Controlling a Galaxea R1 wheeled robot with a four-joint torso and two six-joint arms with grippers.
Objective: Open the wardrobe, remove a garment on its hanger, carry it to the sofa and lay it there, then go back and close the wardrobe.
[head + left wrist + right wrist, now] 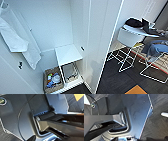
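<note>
Standing open, the wardrobe (75,37) shows a white garment (17,40) hanging inside and a basket (51,80) below it; no black garment is visible there. Both claws are open and holding nothing, and judging from this, closing the doors remains.

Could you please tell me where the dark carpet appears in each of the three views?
Head view: the dark carpet covers the lower right, beside the open wardrobe.
Left wrist view: it lies past the edge of the robot's grey body panel.
Right wrist view: it runs alongside the robot's grey panel.
Shared landmark: an orange patch on the carpet, seen in the head view and probably the left wrist view.
</note>
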